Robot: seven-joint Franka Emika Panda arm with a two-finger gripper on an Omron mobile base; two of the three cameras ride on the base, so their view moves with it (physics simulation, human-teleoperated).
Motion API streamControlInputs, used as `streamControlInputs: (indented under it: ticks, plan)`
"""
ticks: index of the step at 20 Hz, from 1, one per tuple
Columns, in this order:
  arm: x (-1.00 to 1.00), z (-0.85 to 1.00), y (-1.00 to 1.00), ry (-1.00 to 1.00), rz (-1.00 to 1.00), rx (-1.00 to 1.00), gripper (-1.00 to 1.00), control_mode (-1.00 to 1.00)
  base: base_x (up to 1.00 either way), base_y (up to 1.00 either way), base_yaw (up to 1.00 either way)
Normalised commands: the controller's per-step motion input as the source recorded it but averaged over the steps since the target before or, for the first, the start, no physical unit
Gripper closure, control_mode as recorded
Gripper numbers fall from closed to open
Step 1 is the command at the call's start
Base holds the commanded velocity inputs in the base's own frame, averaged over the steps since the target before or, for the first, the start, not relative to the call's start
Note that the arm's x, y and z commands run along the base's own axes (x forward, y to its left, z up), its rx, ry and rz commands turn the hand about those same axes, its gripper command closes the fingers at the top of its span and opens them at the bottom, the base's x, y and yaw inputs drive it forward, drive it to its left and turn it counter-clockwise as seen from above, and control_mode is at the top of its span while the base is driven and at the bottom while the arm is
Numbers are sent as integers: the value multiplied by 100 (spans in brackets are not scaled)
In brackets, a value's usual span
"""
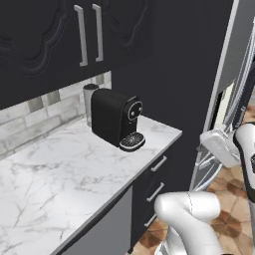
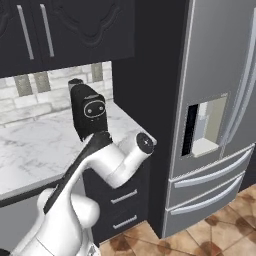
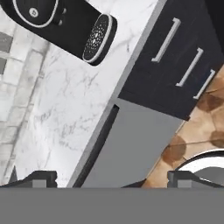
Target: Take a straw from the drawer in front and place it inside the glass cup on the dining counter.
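pincer (image 3: 111,177): I see its tips spread wide, holding nothing | below it: marble worktop (image 3: 74,109), black coffee machine (image 3: 65,24), grey appliance panel (image 3: 131,144) | drawers (image 3: 175,57) with bar handles, all closed, beside the panel | arm (image 2: 107,160) bent at the elbow before the steel fridge (image 2: 220,115)

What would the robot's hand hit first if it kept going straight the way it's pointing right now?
Probably the flat grey appliance panel under the white marble worktop, near that worktop's front edge. The open hand looks down along it, with the dark drawer stack off to one side. Depth is unclear.
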Motion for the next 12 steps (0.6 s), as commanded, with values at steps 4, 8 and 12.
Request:
streamControlInputs:
  ticks: [4,8,12]
  plan:
    - [0,-82,-72,0,-6,48,-100,-100,0,0,0]
    - [37,-80,-62,0,-5,47,-100,-100,0,0,0]
    - [70,-63,-28,0,0,34,-100,-100,0,0,0]
